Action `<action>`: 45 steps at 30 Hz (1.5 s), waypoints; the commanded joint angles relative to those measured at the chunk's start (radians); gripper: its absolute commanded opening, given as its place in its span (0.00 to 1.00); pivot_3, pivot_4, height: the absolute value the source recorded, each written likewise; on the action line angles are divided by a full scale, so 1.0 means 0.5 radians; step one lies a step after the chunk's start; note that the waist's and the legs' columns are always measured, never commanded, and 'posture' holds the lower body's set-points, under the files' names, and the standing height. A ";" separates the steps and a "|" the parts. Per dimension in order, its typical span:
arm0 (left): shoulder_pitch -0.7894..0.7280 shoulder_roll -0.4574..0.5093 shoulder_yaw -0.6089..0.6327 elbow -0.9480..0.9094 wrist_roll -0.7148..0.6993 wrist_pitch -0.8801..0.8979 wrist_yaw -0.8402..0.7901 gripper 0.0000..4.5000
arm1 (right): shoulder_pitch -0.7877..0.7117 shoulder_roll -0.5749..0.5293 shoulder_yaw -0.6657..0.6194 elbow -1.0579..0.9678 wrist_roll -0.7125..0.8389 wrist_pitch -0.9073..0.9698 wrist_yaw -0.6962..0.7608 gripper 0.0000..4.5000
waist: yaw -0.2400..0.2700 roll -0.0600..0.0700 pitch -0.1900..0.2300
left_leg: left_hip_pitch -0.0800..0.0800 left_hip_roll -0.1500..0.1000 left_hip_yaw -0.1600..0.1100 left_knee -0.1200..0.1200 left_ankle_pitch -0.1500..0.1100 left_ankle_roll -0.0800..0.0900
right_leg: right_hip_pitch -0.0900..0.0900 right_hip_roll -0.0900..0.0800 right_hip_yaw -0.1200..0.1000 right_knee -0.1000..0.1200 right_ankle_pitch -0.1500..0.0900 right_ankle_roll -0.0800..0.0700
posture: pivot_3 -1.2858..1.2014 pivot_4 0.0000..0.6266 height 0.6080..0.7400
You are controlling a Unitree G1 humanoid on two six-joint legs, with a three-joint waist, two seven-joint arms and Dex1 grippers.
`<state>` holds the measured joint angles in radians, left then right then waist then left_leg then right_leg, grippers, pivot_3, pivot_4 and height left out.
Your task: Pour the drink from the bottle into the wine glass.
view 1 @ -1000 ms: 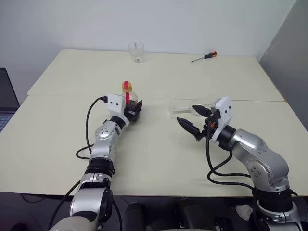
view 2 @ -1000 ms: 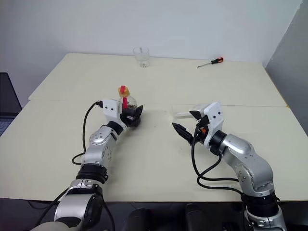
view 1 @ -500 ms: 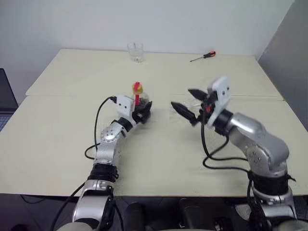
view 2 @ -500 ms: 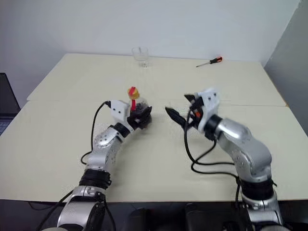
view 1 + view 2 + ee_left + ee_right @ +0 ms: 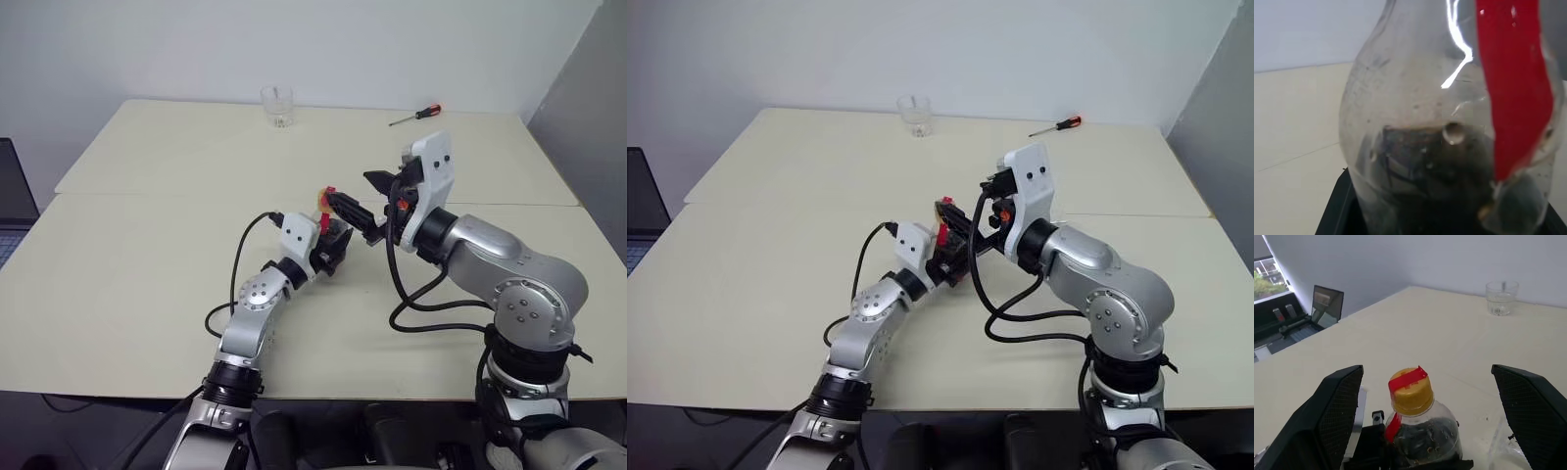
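Observation:
My left gripper [image 5: 329, 245] is shut on the bottle [image 5: 331, 231], a small clear one held upright near the table's middle. It has a yellow cap [image 5: 1411, 392] with a red strip, and the dark drink [image 5: 1435, 181] sits low inside it. My right gripper [image 5: 364, 196] is open. Its black fingers [image 5: 1334, 416] stand wide on either side of the cap, apart from it. The wine glass is hidden behind my right arm in the head views. A bit of clear glass [image 5: 1498, 448] shows beside the bottle in the right wrist view; I cannot tell what it is.
A short clear tumbler [image 5: 277, 106] stands at the table's far edge. A screwdriver [image 5: 415, 116] with an orange handle lies at the far right. An open laptop [image 5: 1326, 306] sits off the table's left side. A grey panel [image 5: 588, 117] rises on the right.
My left gripper carried the bottle rightward and nearer to me. My right gripper rose, swung left and now brackets the cap. The wine glass, seen lying on its side before, is now behind that arm.

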<state>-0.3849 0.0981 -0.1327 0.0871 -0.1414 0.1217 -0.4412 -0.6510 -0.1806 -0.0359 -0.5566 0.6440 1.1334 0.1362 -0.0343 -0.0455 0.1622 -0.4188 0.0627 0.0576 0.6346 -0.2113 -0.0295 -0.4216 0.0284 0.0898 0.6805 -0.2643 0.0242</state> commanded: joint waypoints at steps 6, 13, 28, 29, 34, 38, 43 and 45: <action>-0.043 0.011 -0.077 -0.092 0.085 -0.064 -0.010 0.43 | 0.038 -0.003 0.102 0.049 -0.095 -0.062 -0.007 1.00 | -0.008 0.000 0.000 | 0.000 0.000 0.000 0.000 0.000 0.000 | -0.001 0.000 0.000 0.000 0.000 0.000 | 0.52 0.24 1.00; -0.046 -0.005 -0.082 -0.093 0.103 -0.065 -0.001 0.43 | 0.036 0.026 0.093 0.053 -0.113 -0.075 -0.026 1.00 | -0.010 0.000 0.000 | -0.001 0.000 0.000 0.000 0.000 0.000 | -0.001 0.000 0.000 -0.001 0.000 0.000 | 0.52 0.24 1.00; -0.048 -0.018 -0.085 -0.082 0.146 -0.090 0.010 0.37 | 0.029 0.051 0.138 0.031 -0.118 -0.030 -0.007 0.31 | -0.014 0.000 0.000 | -0.001 0.000 0.000 0.000 0.000 0.000 | -0.001 0.000 0.000 -0.001 0.000 0.000 | 0.52 0.24 1.00; -0.051 -0.019 -0.084 -0.079 0.148 -0.092 0.011 0.35 | 0.026 0.052 0.138 0.037 -0.120 -0.032 -0.006 0.31 | -0.014 0.000 0.000 | -0.001 0.000 0.000 0.000 0.000 0.000 | -0.001 0.000 0.000 -0.001 0.000 0.000 | 0.52 0.24 1.00; -0.049 -0.023 -0.082 -0.087 0.147 -0.090 0.003 0.30 | -0.006 0.026 0.145 0.088 -0.138 -0.068 0.048 0.28 | -0.015 0.000 0.000 | -0.001 0.000 0.000 -0.001 0.000 0.000 | -0.001 0.000 0.000 -0.001 0.000 0.000 | 0.52 0.24 1.00; -0.062 -0.031 -0.083 -0.084 0.140 -0.086 -0.008 0.28 | -0.055 -0.141 0.222 0.272 -0.176 -0.259 0.343 0.28 | -0.016 0.000 0.000 | -0.001 0.000 0.000 -0.001 0.000 0.000 | -0.001 0.000 -0.002 -0.001 0.000 0.000 | 0.52 0.24 1.00; -0.062 -0.028 -0.081 -0.099 0.132 -0.080 -0.021 0.27 | -0.251 -0.427 0.376 0.787 -0.359 -0.758 0.933 0.28 | -0.021 0.000 0.001 | 0.000 0.000 0.001 -0.001 0.000 0.000 | -0.001 0.000 -0.003 -0.002 0.000 0.000 | 0.52 0.24 1.00; -0.058 -0.025 -0.078 -0.107 0.133 -0.077 -0.023 0.26 | -0.355 -0.497 0.451 1.044 -0.471 -0.957 1.097 0.28 | -0.030 0.001 0.001 | 0.000 0.000 0.002 -0.001 0.000 0.000 | -0.001 0.001 -0.003 -0.002 0.000 0.000 | 0.52 0.24 1.00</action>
<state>-0.3880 0.0948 -0.1536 0.0927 -0.0651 0.1240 -0.4382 -0.7962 -0.4027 0.1923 -0.1261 0.4896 0.7452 0.6411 -0.0495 -0.0451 0.1628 -0.4183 0.0628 0.0585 0.6341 -0.2115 -0.0292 -0.4220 0.0296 0.0885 0.6795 -0.2644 0.0244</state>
